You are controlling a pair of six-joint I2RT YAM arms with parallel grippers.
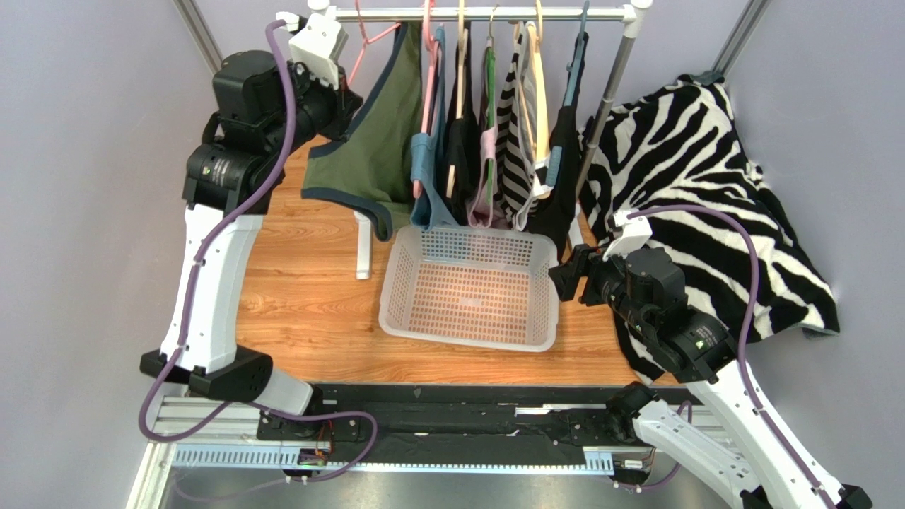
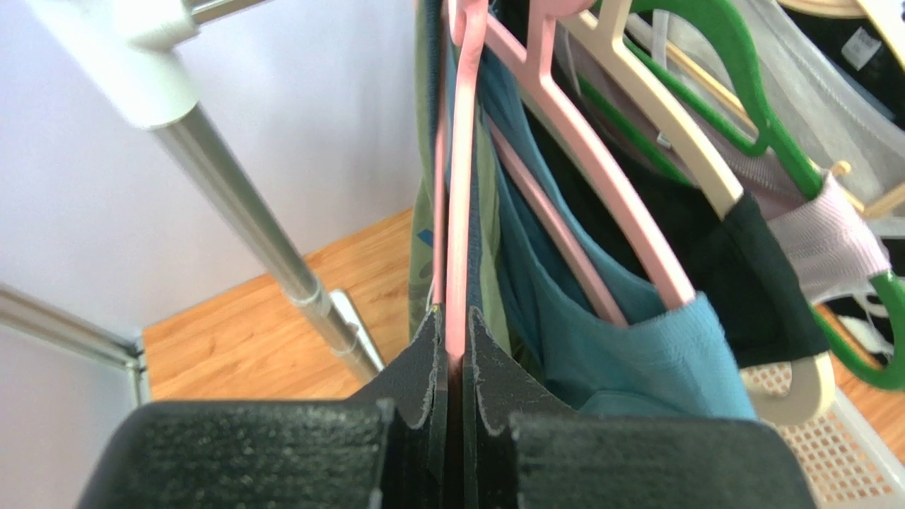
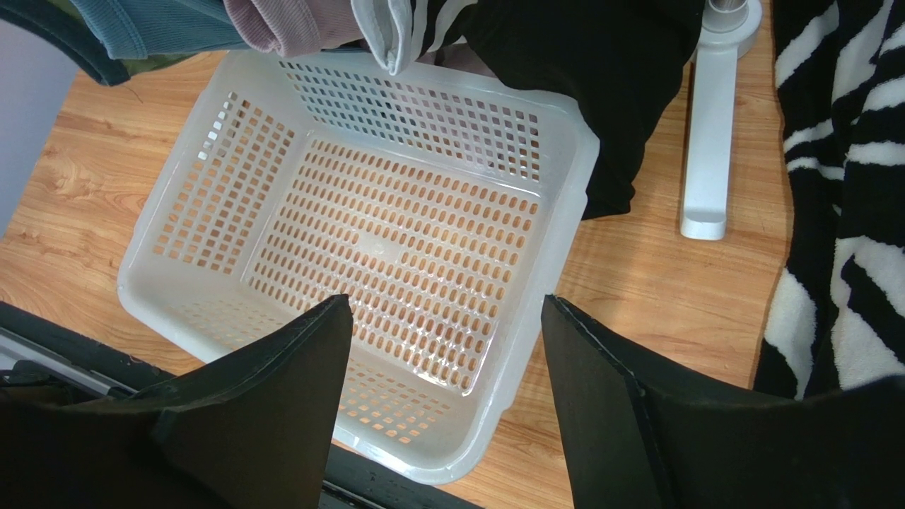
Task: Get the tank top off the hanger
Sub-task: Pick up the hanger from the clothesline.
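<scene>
An olive green tank top with dark trim hangs on a pink hanger at the left end of the rail, its lower edge swung out to the left. My left gripper is up beside it. In the left wrist view that gripper is shut on the pink hanger's arm, with strips of olive fabric on either side. My right gripper stands open low at the basket's right side. Its open jaws hold nothing.
Several other tops hang on hangers along the rail, a teal one right next to the green one. A white perforated basket sits under them. A zebra-print cloth covers the right side. Rack pole and foot stand nearby.
</scene>
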